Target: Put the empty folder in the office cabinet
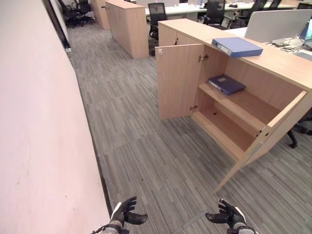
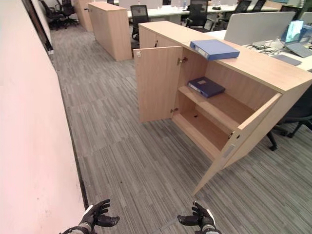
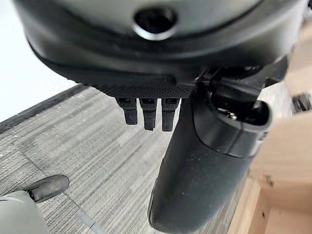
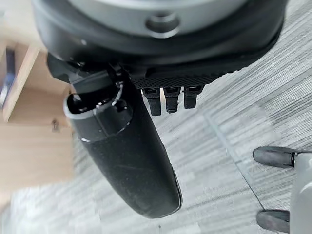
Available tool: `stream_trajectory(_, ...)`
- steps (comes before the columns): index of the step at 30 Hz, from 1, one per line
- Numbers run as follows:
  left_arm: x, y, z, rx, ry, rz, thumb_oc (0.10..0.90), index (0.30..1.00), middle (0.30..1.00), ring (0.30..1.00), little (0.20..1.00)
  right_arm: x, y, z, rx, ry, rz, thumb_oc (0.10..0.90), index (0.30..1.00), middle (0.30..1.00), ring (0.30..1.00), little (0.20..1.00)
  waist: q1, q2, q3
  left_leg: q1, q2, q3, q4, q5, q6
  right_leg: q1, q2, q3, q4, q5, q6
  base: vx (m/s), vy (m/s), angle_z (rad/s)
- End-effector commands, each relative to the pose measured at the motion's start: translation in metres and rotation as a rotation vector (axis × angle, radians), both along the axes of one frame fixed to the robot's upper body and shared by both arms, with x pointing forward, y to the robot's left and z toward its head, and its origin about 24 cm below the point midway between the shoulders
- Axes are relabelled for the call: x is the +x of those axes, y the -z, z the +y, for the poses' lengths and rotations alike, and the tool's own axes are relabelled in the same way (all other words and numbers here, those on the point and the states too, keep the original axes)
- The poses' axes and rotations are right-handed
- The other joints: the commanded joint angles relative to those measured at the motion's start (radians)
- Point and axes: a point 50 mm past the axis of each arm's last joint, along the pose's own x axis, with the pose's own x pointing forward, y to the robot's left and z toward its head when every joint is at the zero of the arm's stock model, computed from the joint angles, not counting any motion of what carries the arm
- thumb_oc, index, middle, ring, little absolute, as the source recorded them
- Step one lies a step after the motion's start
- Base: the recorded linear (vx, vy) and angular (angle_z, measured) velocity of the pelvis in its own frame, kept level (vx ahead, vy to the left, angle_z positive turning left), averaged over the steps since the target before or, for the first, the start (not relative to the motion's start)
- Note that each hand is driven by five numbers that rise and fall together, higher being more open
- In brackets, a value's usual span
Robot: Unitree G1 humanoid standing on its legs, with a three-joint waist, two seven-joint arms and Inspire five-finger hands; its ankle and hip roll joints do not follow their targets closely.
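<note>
Folder on top: a light blue folder (image 1: 237, 47) lay flat on the cabinet (image 1: 273, 63) top, long axis running diagonally toward the far desks.
Folder inside: a darker blue folder (image 1: 226, 84) lay flat on the upper shelf (image 1: 248, 105), angled likewise.
Doors: both stood open.
Left hand (image 1: 127, 212): low over the carpet (image 1: 146, 146), fingers relaxed, holding nothing.
Right hand (image 1: 226, 215): the same, well apart from the cabinet.

Grey striped carpet (image 1: 146, 161) runs all the way down my office aisle, with a plain pale wall (image 1: 34, 122) tight on my left. Further back there's another wooden unit (image 1: 127, 27), black swivel chairs (image 1: 156, 17) and long white desks (image 1: 195, 9) with a grey divider screen (image 1: 278, 24).
</note>
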Motion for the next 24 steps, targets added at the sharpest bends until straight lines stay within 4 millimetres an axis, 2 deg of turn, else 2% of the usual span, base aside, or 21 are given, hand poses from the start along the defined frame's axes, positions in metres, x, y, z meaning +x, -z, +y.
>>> stream_trajectory(1,0.051,-0.03,0.003,-0.001,-0.006,-0.233,0.8,0.9,0.9,0.9,0.9,0.052,-0.03,-0.003,-0.048,-0.077,-0.21,0.8,0.9,0.9,0.9,0.9,0.025,-0.019,0.011,0.02,0.09,-0.009,-0.002,-0.07,-0.099,0.002,-0.056,-0.019,0.01,-0.121,0.092,-0.06,-0.036,0.34)
stream_trajectory(4,0.055,-0.031,0.002,-0.013,-0.023,-0.242,0.8,0.9,0.9,0.9,0.9,0.06,-0.034,0.0,-0.037,-0.088,-0.24,0.8,0.9,0.9,0.9,0.9,0.036,-0.02,0.014,-0.005,0.091,-0.041,-0.002,-0.061,-0.106,-0.003,-0.052,-0.051,0.005,-0.124,0.088,-0.03,-0.048,0.49)
stream_trajectory(7,0.055,-0.032,0.003,-0.016,-0.03,-0.248,0.8,0.9,0.9,0.9,0.9,0.066,-0.038,0.003,-0.034,-0.102,-0.262,0.8,0.9,0.9,0.9,0.9,0.041,-0.018,0.022,-0.005,0.101,-0.043,0.011,-0.056,-0.11,0.003,-0.048,-0.044,0.005,-0.13,0.082,0.01,-0.045,0.28)
stream_trajectory(10,0.057,-0.033,0.001,-0.029,-0.028,-0.26,0.8,0.9,0.9,0.9,0.9,0.071,-0.042,0.002,-0.026,-0.085,-0.291,0.8,0.9,0.9,0.9,0.9,0.05,-0.021,0.055,-0.082,0.114,-0.037,0.178,-0.083,-0.138,0.01,-0.051,-0.034,0.007,-0.143,0.066,-0.05,-0.065,0.04)
stream_trajectory(11,0.06,-0.036,-0.001,-0.036,-0.022,-0.274,0.8,0.9,0.9,0.9,0.9,0.072,-0.044,-0.001,-0.027,-0.077,-0.302,0.8,0.9,0.9,0.9,0.9,0.053,-0.02,0.071,-0.131,0.116,-0.037,0.258,-0.067,-0.158,0.026,-0.049,-0.034,0.003,-0.152,0.056,-0.01,-0.06,0.3)
stream_trajectory(12,0.062,-0.036,-0.003,-0.047,-0.027,-0.276,0.8,0.9,0.9,0.9,0.9,0.072,-0.045,-0.004,-0.029,-0.068,-0.303,0.8,0.9,0.9,0.9,0.9,0.053,-0.019,0.088,-0.196,0.128,-0.037,0.386,-0.01,-0.185,0.047,-0.045,-0.035,0.0,-0.16,0.041,0.03,-0.066,0.39)
stream_trajectory(13,0.062,-0.035,-0.004,-0.048,-0.03,-0.273,0.8,0.9,0.9,0.9,0.9,0.07,-0.045,-0.007,-0.037,-0.062,-0.296,0.8,0.9,0.9,0.9,0.9,0.052,-0.022,0.094,-0.229,0.134,-0.032,0.448,0.022,-0.19,0.063,-0.046,-0.039,0.0,-0.17,0.035,0.11,-0.035,0.32)
stream_trajectory(14,0.061,-0.035,-0.004,-0.053,-0.032,-0.272,0.8,0.9,0.9,0.9,0.9,0.068,-0.043,-0.009,-0.04,-0.056,-0.28,0.8,0.9,0.9,0.9,0.9,0.049,-0.023,0.095,-0.247,0.143,-0.024,0.459,0.039,-0.187,0.07,-0.048,-0.04,0.0,-0.177,0.034,0.15,-0.015,0.14)
stream_trajectory(15,0.061,-0.035,-0.005,-0.055,-0.032,-0.275,0.8,0.9,0.9,0.9,0.9,0.065,-0.042,-0.011,-0.041,-0.05,-0.27,0.8,0.9,0.9,0.9,0.9,0.049,-0.024,0.094,-0.264,0.153,-0.011,0.445,0.042,-0.18,0.077,-0.051,-0.042,0.0,-0.182,0.037,0.31,0.03,0.02)
stream_trajectory(16,0.06,-0.035,-0.005,-0.053,-0.026,-0.268,0.8,0.9,0.9,0.9,0.9,0.06,-0.038,-0.013,-0.04,-0.028,-0.25,0.8,0.9,0.9,0.9,0.9,0.058,-0.026,0.086,-0.281,0.161,0.013,0.335,0.009,-0.153,0.09,-0.054,-0.036,0.0,-0.201,0.05,0.27,0.024,-0.02)
stream_trajectory(18,0.059,-0.034,-0.005,-0.051,-0.023,-0.262,0.8,0.9,0.9,0.9,0.9,0.059,-0.038,-0.014,-0.04,-0.024,-0.25,0.8,0.9,0.9,0.9,0.9,0.065,-0.029,0.083,-0.275,0.161,0.012,0.284,0.013,-0.149,0.099,-0.056,-0.03,0.0,-0.212,0.055,0.25,0.044,0.06)
stream_trajectory(19,0.059,-0.033,-0.005,-0.044,-0.018,-0.259,0.8,0.9,0.9,0.9,0.9,0.057,-0.037,-0.015,-0.042,-0.019,-0.243,0.8,0.9,0.9,0.9,0.9,0.074,-0.019,0.079,-0.303,0.174,-0.001,0.211,0.05,-0.146,0.113,-0.047,-0.021,0.002,-0.229,0.06,0.21,0.046,0.04)
stream_trajectory(20,0.058,-0.033,-0.005,-0.044,-0.017,-0.258,0.8,0.9,0.9,0.9,0.9,0.057,-0.037,-0.015,-0.042,-0.018,-0.242,0.8,0.9,0.9,0.9,0.9,0.074,-0.024,0.08,-0.293,0.169,0.002,0.198,0.056,-0.147,0.117,-0.052,-0.022,0.003,-0.233,0.06,0.49,0.088,0.0)
stream_trajectory(21,0.06,-0.034,-0.002,-0.029,-0.025,-0.256,0.8,0.9,0.9,0.9,0.9,0.055,-0.034,-0.018,-0.048,0.008,-0.225,0.8,0.9,0.9,0.9,0.9,0.09,-0.023,0.084,-0.367,0.201,0.025,0.076,0.085,-0.149,0.152,-0.057,0.013,0.041,-0.292,0.065,0.38,0.049,0.03)
stream_trajectory(22,0.06,-0.034,-0.002,-0.028,-0.025,-0.257,0.8,0.9,0.9,0.9,0.9,0.055,-0.034,-0.018,-0.047,0.008,-0.225,0.8,0.9,0.9,0.9,0.9,0.091,-0.026,0.084,-0.363,0.198,0.029,0.072,0.086,-0.149,0.151,-0.061,0.014,0.045,-0.297,0.065,0.51,0.08,0.04)
stream_trajectory(24,0.06,-0.035,0.001,-0.025,-0.039,-0.265,0.8,0.9,0.9,0.9,0.9,0.055,-0.034,-0.02,-0.048,0.024,-0.221,0.8,0.9,0.9,0.9,0.9,0.106,-0.028,0.083,-0.409,0.216,0.047,0.03,0.1,-0.15,0.179,-0.068,0.057,0.075,-0.338,0.068,0.41,0.092,-0.28)
